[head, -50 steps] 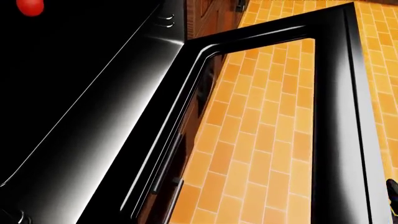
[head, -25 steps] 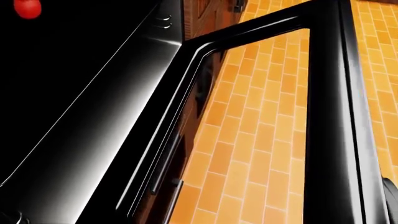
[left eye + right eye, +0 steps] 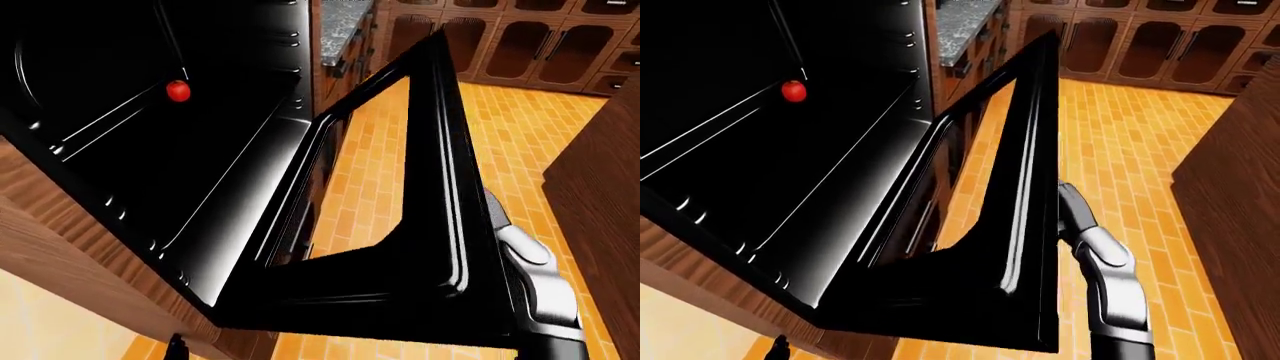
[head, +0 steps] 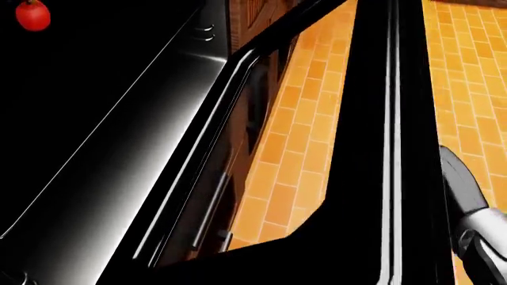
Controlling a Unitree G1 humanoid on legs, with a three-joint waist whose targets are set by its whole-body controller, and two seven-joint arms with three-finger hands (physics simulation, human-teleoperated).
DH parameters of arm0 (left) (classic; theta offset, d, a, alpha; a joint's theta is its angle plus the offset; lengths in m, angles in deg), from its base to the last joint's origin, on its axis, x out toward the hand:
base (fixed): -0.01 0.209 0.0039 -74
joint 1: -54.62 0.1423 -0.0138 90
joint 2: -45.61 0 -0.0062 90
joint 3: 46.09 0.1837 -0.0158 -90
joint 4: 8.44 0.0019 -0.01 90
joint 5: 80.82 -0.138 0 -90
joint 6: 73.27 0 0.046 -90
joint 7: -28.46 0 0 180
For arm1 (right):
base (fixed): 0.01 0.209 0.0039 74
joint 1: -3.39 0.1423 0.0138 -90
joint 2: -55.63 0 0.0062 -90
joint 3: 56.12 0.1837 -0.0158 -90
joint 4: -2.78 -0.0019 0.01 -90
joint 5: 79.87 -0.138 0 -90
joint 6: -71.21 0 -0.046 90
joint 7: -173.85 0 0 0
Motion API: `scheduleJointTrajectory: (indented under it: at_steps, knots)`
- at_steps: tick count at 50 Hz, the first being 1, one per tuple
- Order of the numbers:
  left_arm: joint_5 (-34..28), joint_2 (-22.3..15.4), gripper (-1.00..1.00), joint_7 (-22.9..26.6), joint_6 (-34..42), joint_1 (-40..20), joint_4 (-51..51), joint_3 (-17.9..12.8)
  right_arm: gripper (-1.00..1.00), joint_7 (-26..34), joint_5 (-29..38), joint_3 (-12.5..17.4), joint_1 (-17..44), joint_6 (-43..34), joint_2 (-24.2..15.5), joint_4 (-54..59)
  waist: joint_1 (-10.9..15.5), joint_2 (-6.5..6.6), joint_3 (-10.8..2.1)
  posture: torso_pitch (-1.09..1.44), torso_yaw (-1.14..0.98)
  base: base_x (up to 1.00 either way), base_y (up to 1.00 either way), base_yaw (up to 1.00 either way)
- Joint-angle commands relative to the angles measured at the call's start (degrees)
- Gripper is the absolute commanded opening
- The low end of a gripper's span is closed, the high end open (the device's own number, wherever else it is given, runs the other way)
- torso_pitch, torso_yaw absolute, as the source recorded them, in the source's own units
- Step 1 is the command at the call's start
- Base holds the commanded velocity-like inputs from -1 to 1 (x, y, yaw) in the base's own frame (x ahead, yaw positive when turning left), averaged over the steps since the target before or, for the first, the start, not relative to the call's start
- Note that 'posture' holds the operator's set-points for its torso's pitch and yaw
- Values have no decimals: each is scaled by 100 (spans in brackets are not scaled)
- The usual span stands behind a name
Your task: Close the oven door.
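The black oven [image 3: 150, 150] fills the left of the eye views, its cavity open. A small red tomato [image 3: 178, 91] sits inside on a rack; it also shows in the head view [image 4: 32, 15]. The oven door [image 3: 1025, 187], a black frame with a glass pane, is hinged at the bottom and stands partly raised, steeply tilted. My right arm [image 3: 1105, 270] reaches up along the door's outer side, at the right; the forearm also shows in the head view [image 4: 475, 219]. The hand itself is hidden behind the door's edge. The tips of my left hand show at the bottom left edge of the eye views.
Orange brick floor [image 3: 520, 142] lies under and beyond the door. Wooden cabinets with glass fronts [image 3: 520, 45] stand at the top right, beside a speckled counter [image 3: 965, 26]. A dark wooden unit [image 3: 605, 172] rises at the right edge.
The oven door has swung up from lying nearly flat to a steep tilt. My right forearm has come further into the head view at the right.
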Motion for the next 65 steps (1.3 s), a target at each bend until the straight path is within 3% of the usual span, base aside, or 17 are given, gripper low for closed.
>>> scheduleJointTrajectory:
  at_steps: [1,8,15,24,34,46,57,65]
  knots:
    - [-22,-73,100,-38,-124,-105,-140,6,100,118,-17,-69,265,10,-48,-284,9,7,-106,0,0,0,0,0]
    - [-20,-73,100,-33,-122,-106,-140,6,100,273,171,-381,1024,-348,-72,-119,2,32,-116,0,0,0,0,0]
    - [-18,-73,100,-20,-132,-105,-140,4,100,536,403,-696,2164,-416,-59,713,-21,77,-123,0,0,0,0,0]
    - [-17,-73,100,-16,-137,-105,-140,2,100,900,716,-953,3363,-89,18,2109,-8,115,-139,0,0,0,0,0]
    - [-11,-72,100,-6,-131,-105,-141,-1,100,1135,993,-1203,4504,782,469,3934,-19,185,-148,0,0,0,0,0]
    - [12,-71,100,18,-136,-103,-141,-11,100,1360,1208,-1256,5851,1911,836,6257,-43,274,-143,0,0,0,0,0]
    - [34,-68,100,29,-115,-104,-142,-22,100,1496,1364,-1164,6645,2357,1222,7347,-47,320,-113,0,0,0,0,0]
    - [58,-67,100,40,-109,-104,-142,-30,100,1485,1496,-1035,6828,2488,1563,7640,-62,361,-84,0,0,0,0,0]
